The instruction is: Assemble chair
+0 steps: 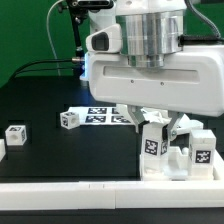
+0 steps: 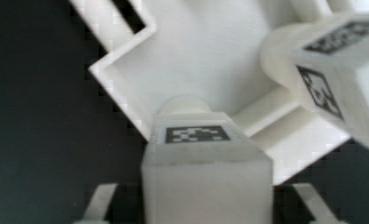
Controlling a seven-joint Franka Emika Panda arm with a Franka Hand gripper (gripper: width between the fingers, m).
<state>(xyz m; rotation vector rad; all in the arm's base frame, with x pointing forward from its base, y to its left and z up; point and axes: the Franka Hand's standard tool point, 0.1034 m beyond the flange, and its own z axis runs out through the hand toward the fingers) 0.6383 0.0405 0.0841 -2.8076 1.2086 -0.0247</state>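
Note:
The chair parts are chunky white pieces with square tags. In the exterior view they stand grouped at the right, with a tagged upright bar [image 1: 152, 143] and a tagged block [image 1: 200, 150] beside it. My gripper [image 1: 155, 122] hangs straight over the bar. In the wrist view the bar [image 2: 199, 150] runs between my fingers [image 2: 106, 200], and the gripper [image 2: 202, 206] is closed on it. A flat angular white slab [image 2: 136, 70] lies beyond, and a tagged block [image 2: 332, 60] sits beside it.
Two small tagged white blocks [image 1: 68, 120] [image 1: 15, 133] lie on the black table at the exterior view's left. The marker board [image 1: 100, 115] lies mid-table. A long plain white border rail [image 1: 90, 195] runs along the front edge.

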